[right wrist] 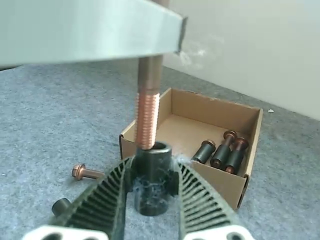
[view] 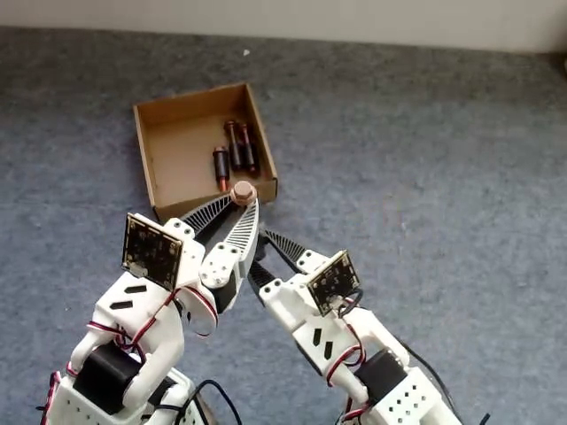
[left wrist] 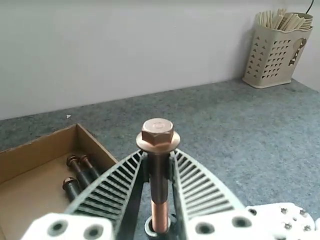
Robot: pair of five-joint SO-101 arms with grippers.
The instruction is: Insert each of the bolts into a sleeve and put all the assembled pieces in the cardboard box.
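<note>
The left gripper (left wrist: 158, 156) has its two ribbed black fingers pressed in on a copper-coloured hex-head flange bolt (left wrist: 158, 135). They pinch its smooth shank just under the flange. The bolt stands upright between them, head up and threaded end pointing down.

Directly below that hand, the right gripper (right wrist: 152, 162) clamps a short black cylindrical sleeve (right wrist: 152, 187) between its own ribbed fingers. The sleeve is upright with its open bore facing up. The bolt's threaded tip sits right at the mouth of this bore, in line with it, while nearly all of the thread is above the rim. How far the tip has entered cannot be told.

Just beyond the two joined hands lies an open, shallow brown cardboard box (view: 146, 159), its near corner close to the fingertips. Inside it, against the wall nearer the hands, lie three assembled pieces (view: 235, 150), copper bolts seated in black sleeves, side by side.

On the grey carpet (view: 425, 159) beside the right gripper, on the side away from the box, a second copper bolt (right wrist: 85, 172) lies flat. A loose black sleeve (right wrist: 61, 205) rests near it, closer to the gripper.

Well beyond the left hand, a beige perforated plastic basket (left wrist: 277, 50) of pale sticks stands against a white wall (left wrist: 125, 45).
</note>
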